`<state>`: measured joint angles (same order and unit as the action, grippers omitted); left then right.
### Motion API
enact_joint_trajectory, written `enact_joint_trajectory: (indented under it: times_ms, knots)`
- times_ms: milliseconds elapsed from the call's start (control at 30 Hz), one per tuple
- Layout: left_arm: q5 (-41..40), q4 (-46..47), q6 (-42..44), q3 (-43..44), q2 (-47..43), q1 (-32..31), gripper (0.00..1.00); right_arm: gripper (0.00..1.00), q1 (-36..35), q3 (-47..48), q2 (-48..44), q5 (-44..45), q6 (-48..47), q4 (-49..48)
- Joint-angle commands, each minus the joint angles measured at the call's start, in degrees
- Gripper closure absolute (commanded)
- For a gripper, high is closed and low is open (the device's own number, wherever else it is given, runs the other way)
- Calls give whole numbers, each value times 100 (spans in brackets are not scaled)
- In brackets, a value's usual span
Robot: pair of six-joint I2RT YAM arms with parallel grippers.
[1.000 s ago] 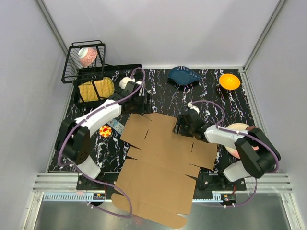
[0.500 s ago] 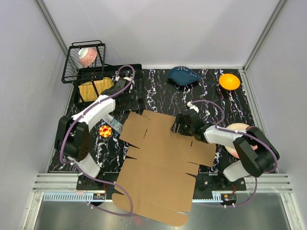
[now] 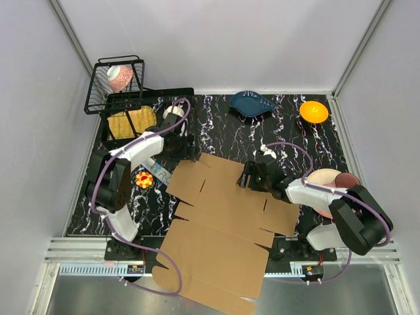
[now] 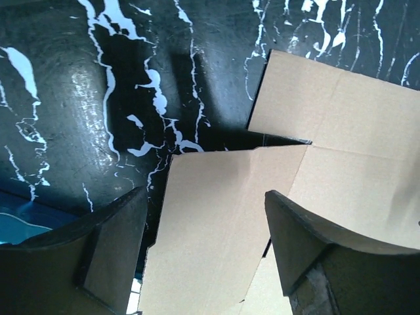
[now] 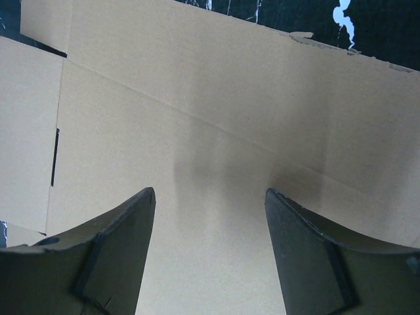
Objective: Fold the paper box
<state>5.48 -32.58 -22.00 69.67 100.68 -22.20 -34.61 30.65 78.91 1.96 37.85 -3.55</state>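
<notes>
Left gripper (image 4: 205, 197) & right gripper (image 5: 210, 193): jaws apart, nothing held, over far end of paper box (image 3: 220, 230). Box lies flat on table (image 3: 223, 131), near end overhanging; looks like you've 0 folds done, all left

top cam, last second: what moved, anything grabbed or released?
The left gripper swung away to the left, then returned to the far-left corner of the paper box, open, holding nothing. The right gripper stayed open over the cardboard, edging nearer. The box slid slightly toward the near edge. The wire basket, blue dish and orange bowl stayed put.
</notes>
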Motion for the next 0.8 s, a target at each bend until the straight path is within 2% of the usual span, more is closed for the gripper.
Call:
enact_joint_trajectory:
  times_ms: [0,167,333,500,633,667,767]
  knots:
    - [602,322,178,-67,-128,5,25,25,-28,-51,-174,-117,-154,487]
    - [1051,603,161,-208,-110,5,38,25,-28,-33,-236,-178,-163,505]
    - [1482,884,135,-445,-294,5,61,25,-28,-16,-499,-187,-199,575]
    - [1772,1087,170,-638,-602,13,76,23,-28,203,-868,-319,-251,856]
    - [1904,1368,99,-893,-945,5,91,21,-28,467,-1185,-257,-356,1137]
    - [1913,1499,82,-955,-1111,5,97,20,-28,529,-1246,-231,-392,1277]
    - [1835,1658,90,-1174,-1471,-56,100,16,-28,792,-1501,-73,-515,1497]
